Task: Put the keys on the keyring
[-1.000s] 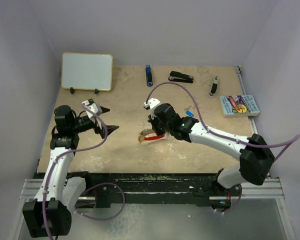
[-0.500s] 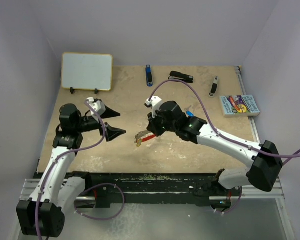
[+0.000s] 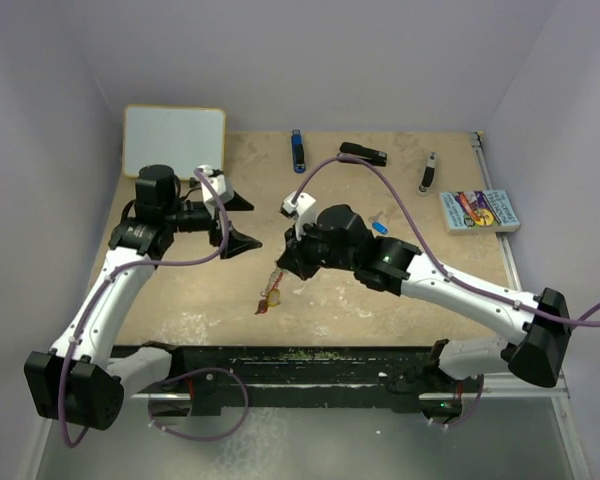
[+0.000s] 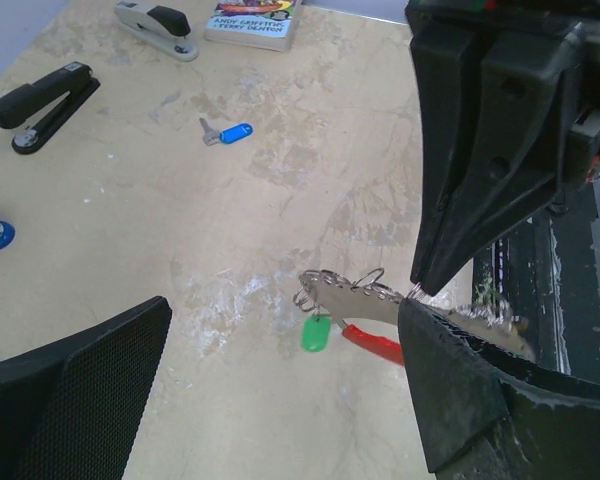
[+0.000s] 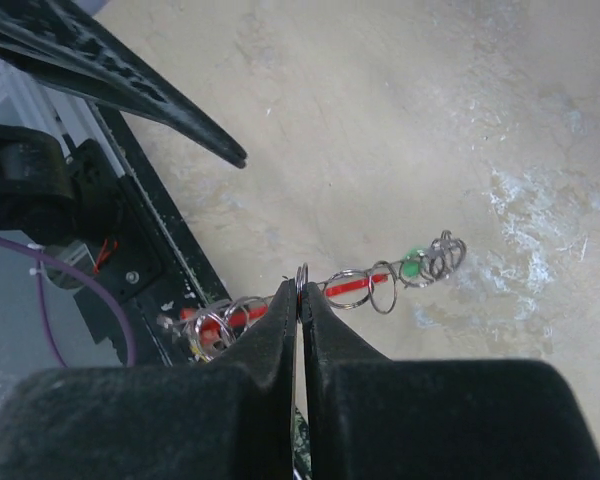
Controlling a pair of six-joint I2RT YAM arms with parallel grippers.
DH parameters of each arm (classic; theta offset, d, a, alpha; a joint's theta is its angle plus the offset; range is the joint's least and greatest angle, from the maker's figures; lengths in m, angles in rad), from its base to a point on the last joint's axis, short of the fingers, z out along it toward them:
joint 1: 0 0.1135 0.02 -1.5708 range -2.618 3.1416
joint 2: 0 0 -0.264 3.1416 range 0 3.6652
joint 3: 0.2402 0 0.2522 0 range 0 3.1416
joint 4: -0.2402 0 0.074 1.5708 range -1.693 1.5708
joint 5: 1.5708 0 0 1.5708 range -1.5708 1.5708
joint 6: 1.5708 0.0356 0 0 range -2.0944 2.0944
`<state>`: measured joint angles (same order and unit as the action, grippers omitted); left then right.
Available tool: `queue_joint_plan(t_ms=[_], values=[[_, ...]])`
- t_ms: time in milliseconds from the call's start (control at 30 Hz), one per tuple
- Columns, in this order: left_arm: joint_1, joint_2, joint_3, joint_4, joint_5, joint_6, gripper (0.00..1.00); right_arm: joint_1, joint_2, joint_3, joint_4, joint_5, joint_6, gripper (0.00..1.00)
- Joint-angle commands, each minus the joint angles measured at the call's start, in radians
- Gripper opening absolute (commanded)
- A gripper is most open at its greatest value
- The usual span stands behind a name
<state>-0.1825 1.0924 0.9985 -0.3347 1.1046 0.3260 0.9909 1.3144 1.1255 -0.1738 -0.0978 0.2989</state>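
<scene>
Left hand (image 3: 248, 223): wide open and holding nothing. I see it left of centre in the top view, raised off the desk (image 3: 420, 300), tips pointing right.
Right hand (image 5: 299, 300): closed tight, fingers pinching one silver ring of the keyring. It sits at the centre of the top view, tips pointing down and left.
Keyring (image 4: 375, 343): hangs from the right hand's tips, just below and left of them in the top view. It is a red clip with a run of silver rings. In the left wrist view it crosses the lower middle of the frame, in the gap between the left hand's two fingers. I cannot tell whether its low end touches the desk.
Green tag (image 4: 315, 335): hangs under the cluster of rings at the chain's free end, beside the red clip.
Blue key (image 4: 230, 133): lies flat on the desk, alone, in the upper left of the left wrist view. It is well apart from the keyring.
Desk: beige marbled top with white scuffs.
Back edge, top view: whiteboard (image 3: 175, 142) upper left, blue stick (image 3: 297, 150) and black stapler (image 3: 363, 154) upper middle, grey stapler (image 3: 428, 172) to their right.
Right edge, top view: book (image 3: 478, 211) lying flat.
</scene>
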Motion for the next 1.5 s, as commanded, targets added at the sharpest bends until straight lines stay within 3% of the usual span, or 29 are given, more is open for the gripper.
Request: queue_joint_plan(t_ms=[0,400,600,867,1067,1467], values=[[-0.012,0.042,0.075,-0.099,0.053,0.086,0.98,-0.001,-0.053,0.062,0.048,-0.005,0.021,0.00],[-0.047,0.099,0.160,-0.344,0.115,0.221,0.98,0.016,-0.009,0.179,-0.066,0.094,0.017,0.00],[-0.048,0.121,0.172,-0.379,0.113,0.267,0.98,0.051,0.007,0.208,-0.109,0.173,0.013,0.00],[-0.068,0.228,0.246,-0.555,0.207,0.404,0.98,0.103,0.025,0.248,-0.132,0.252,0.000,0.00],[-0.151,0.355,0.400,-0.889,0.207,0.693,0.98,0.132,0.033,0.252,-0.130,0.294,-0.004,0.00],[-0.151,0.293,0.537,-0.988,0.064,0.826,0.98,0.142,-0.007,0.207,-0.139,0.352,-0.007,0.00]])
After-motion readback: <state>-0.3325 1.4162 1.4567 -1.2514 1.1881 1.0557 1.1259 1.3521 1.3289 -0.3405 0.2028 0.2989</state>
